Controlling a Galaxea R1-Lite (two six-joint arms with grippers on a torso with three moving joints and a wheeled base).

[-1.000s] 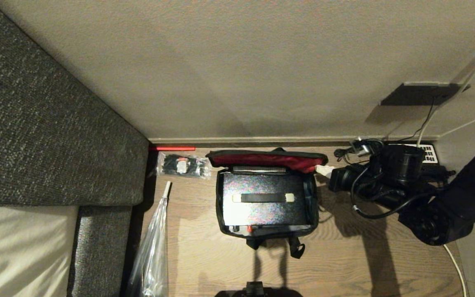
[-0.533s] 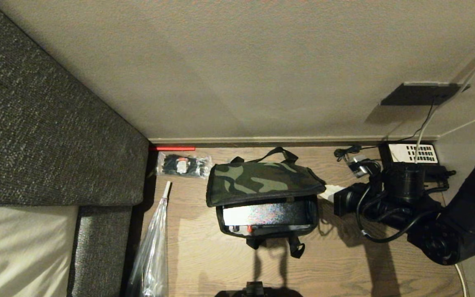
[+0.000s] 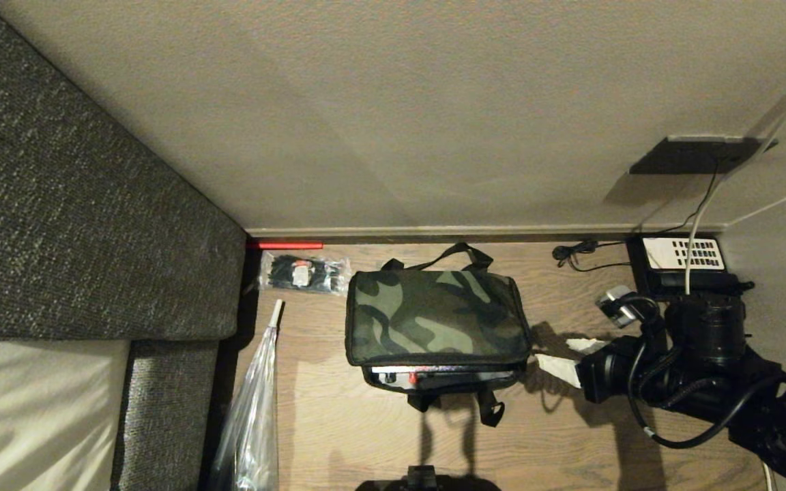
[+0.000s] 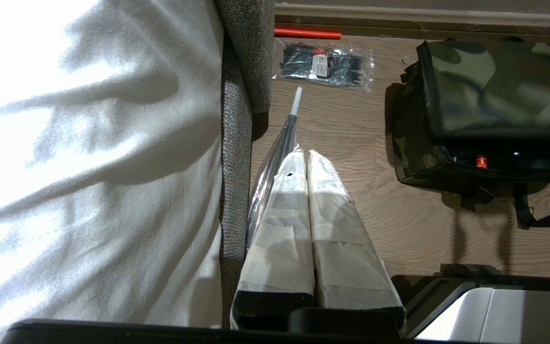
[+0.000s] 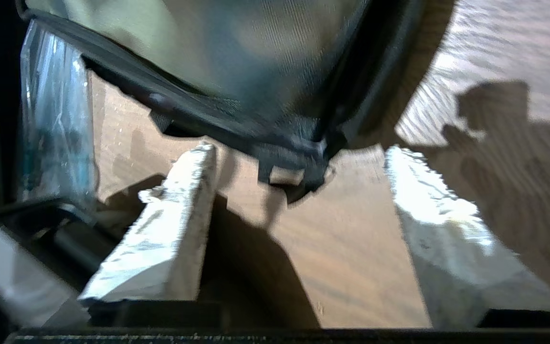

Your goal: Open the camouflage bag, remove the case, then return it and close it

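The camouflage bag stands on the wooden floor with its green lid lying down over the top. Under the lid's front edge a narrow gap shows a sliver of the black case and its red dot, which also shows in the left wrist view. My right gripper is open and empty, apart from the bag, low at its right front corner. Its wrist view has that bag corner just beyond the white fingers. My left gripper is shut and parked to the left of the bag.
A black telephone with a white keypad and cables sits by the wall behind my right arm. A packet of cable ties and a plastic-wrapped umbrella lie left of the bag, next to the grey sofa.
The lid, standing open with its red lining showing, has swung down over the bag. My right gripper has opened, let go of it, and drawn back toward the near right.
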